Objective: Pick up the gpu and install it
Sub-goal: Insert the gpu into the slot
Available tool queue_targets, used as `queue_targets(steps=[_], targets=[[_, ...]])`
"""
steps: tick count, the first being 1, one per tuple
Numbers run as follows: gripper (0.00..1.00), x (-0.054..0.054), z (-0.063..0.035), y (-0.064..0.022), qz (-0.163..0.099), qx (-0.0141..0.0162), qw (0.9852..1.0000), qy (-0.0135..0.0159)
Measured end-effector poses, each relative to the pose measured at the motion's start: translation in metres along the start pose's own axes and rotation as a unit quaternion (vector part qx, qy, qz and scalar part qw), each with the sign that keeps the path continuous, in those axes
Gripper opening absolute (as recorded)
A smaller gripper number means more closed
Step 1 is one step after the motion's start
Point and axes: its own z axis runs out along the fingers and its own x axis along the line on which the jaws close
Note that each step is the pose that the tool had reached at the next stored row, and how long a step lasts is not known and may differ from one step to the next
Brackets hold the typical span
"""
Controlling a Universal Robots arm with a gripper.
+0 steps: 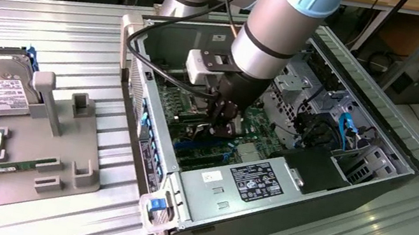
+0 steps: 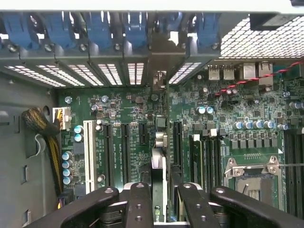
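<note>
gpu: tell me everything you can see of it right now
The gpu is seen edge-on: a thin dark card with a pale strip along one side, standing upright over the green motherboard inside the open case. The gripper clamps it from both sides. It sits between the black expansion slots; whether it is seated cannot be told. Its fan face is hidden.

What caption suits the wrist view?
Claw holds the gpu edge-on above the motherboard slots.

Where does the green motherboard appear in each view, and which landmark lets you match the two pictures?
Exterior view: motherboard lies inside the open case, under the arm.
Wrist view: motherboard faces the camera, with its slots in plain sight.
Shared landmark: row of blue clips along the case wall beside the board.
</note>
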Motion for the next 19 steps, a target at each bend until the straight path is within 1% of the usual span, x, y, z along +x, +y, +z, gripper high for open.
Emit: queue_targets(steps=[2, 5, 7, 10, 14, 16, 19], targets=[[0.26, -0.0001, 0.0000, -0.0024, 0.001, -0.0016, 1.0000, 0.0000], [0.26, -0.0001, 0.0010, -0.0025, 0.003, -0.0030, 1.0000, 0.0011], [0.26, -0.0001, 0.0020, -0.0023, 0.003, -0.0034, 1.0000, 0.0017], [0.26, -0.0001, 0.0043, 0.0005, 0.005, -0.0036, 1.0000, 0.0013], [0.26, 0.0001, 0.0045, 0.0014, 0.005, -0.0050, 1.0000, 0.0028], [0.26, 0.0000, 0.0050, 0.0020, 0.005, -0.0050, 1.0000, 0.0022], [0.26, 0.0001, 0.0044, 0.0035, 0.005, -0.0050, 1.0000, 0.0025]])
